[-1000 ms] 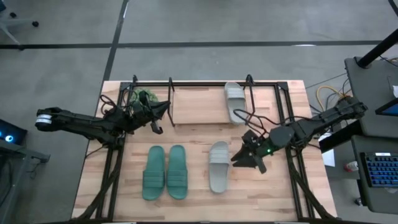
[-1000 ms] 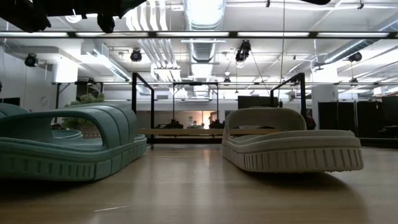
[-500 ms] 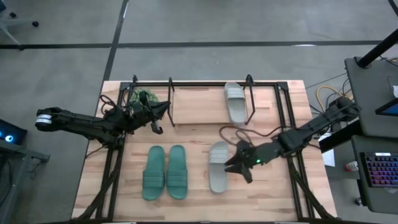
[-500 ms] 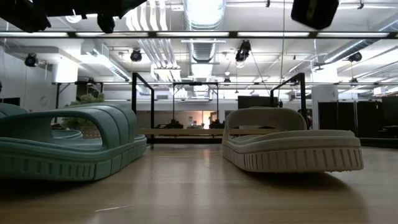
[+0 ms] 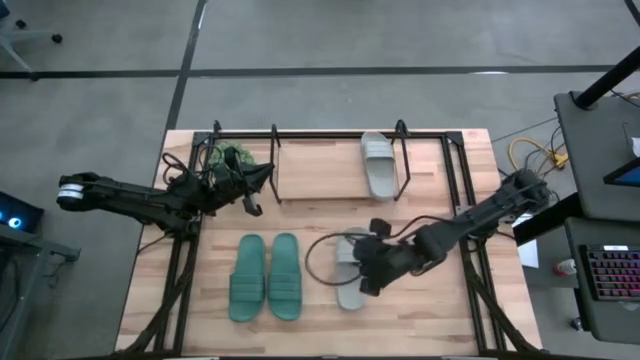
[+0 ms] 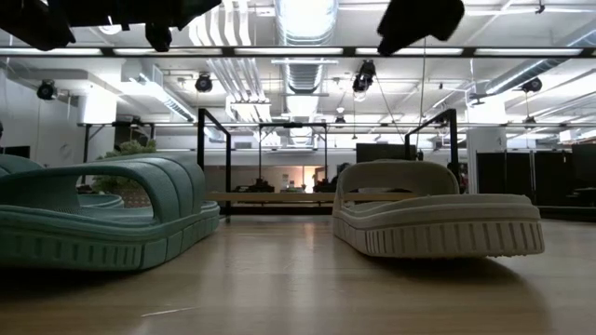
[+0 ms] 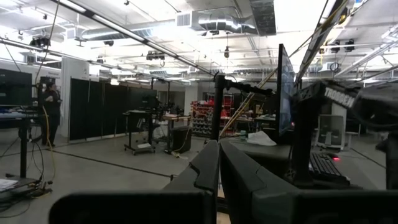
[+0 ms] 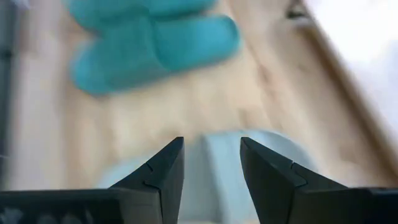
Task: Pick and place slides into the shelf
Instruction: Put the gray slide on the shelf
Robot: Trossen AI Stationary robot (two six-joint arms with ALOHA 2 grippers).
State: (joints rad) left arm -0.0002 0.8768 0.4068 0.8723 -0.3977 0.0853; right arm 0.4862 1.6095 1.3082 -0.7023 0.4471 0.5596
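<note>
From my seat, the right gripper (image 5: 366,270) hangs over the grey slide (image 5: 350,268) on the table, fingers (image 8: 163,171) spread apart, nothing in them. The teal pair (image 5: 266,277) lies just beside it on the table. The other grey slide (image 5: 378,165) already sits in the shelf (image 5: 335,132). The left gripper (image 5: 252,190) waits by the shelf's left end, fingers (image 7: 205,171) pressed together.

One slide (image 5: 378,164) lies in the shelf (image 5: 300,135) at the table's back; three slides — a pair (image 5: 266,277) left, one (image 5: 348,270) right — in front.
</note>
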